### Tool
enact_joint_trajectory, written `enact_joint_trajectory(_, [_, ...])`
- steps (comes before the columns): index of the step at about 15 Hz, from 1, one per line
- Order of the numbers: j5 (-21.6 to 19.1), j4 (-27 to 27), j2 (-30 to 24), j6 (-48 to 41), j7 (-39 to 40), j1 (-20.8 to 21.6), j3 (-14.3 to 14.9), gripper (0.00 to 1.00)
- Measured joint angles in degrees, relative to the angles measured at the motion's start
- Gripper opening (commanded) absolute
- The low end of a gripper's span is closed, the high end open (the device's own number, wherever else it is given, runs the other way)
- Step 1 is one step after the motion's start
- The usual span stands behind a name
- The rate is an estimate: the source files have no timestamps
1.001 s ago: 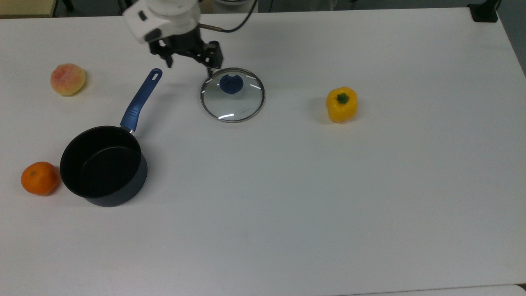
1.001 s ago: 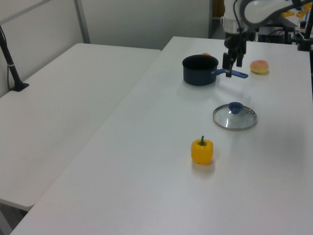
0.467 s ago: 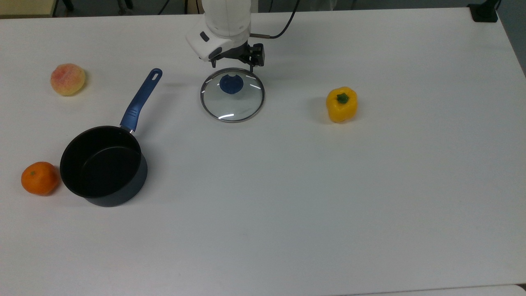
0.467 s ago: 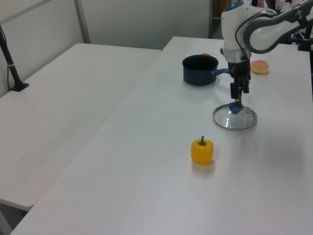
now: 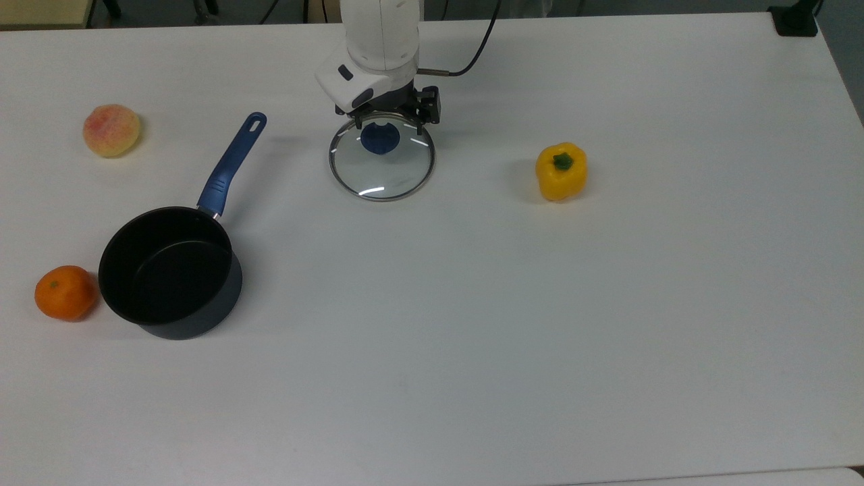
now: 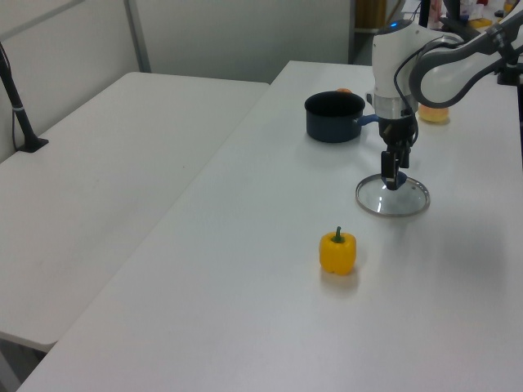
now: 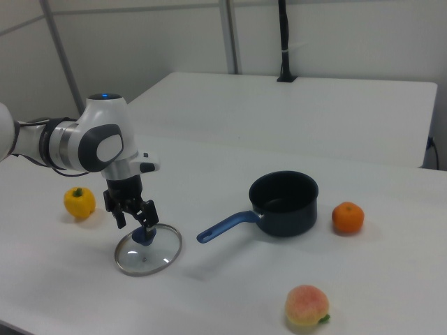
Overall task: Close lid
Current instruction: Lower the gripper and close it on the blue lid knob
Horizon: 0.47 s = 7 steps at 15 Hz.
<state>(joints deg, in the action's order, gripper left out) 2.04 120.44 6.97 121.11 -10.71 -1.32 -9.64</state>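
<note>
Clear glass round lid (image 5: 382, 159) with thin metal rim and blue centre knob (image 5: 380, 137): lying flat on white surface (image 5: 540, 304), knob up, apart from the pan. Seen likewise in the left view (image 6: 393, 197) and the right view (image 7: 148, 250).

Black two-finger hand (image 5: 385, 125) on white robot arm (image 5: 379, 40): lowered over the far part of the lid in the top view, pointing down at the knob. In the right view (image 7: 137, 215), fingers spread with a gap, one finger (image 7: 149, 212) on either side of the knob (image 7: 144, 235), tips at knob height; contact with the knob not discernible. In the left view (image 6: 394, 173), hanging straight down onto the lid's centre.

Dark round saucepan (image 5: 171, 273) with blue straight handle (image 5: 232, 162): uncovered, upright, well apart from the lid toward the top view's left; handle end pointing up toward the lid's side. In the right view (image 7: 283, 203), at the right view's right of the lid.

Orange round fruit (image 5: 65, 292): just beside the saucepan wall, at the top view's left.

Pink-yellow peach-like fruit (image 5: 111, 129): near the top view's left edge, apart from the handle tip.

Yellow bell pepper (image 5: 561, 171) with green stem: upright, at the top view's right of the lid, well apart from it.

Black cable (image 5: 472, 54): running from the arm's wrist toward the far edge of the surface.
</note>
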Motion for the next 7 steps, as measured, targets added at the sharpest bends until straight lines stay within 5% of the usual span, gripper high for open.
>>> enact_joint_trajectory(4, [0.02,0.1,1.26,2.99,0.0,-0.17,0.0,0.95])
enact_joint_trajectory(7, [0.08,0.09,1.5,3.07,0.0,-0.47,0.0,0.7])
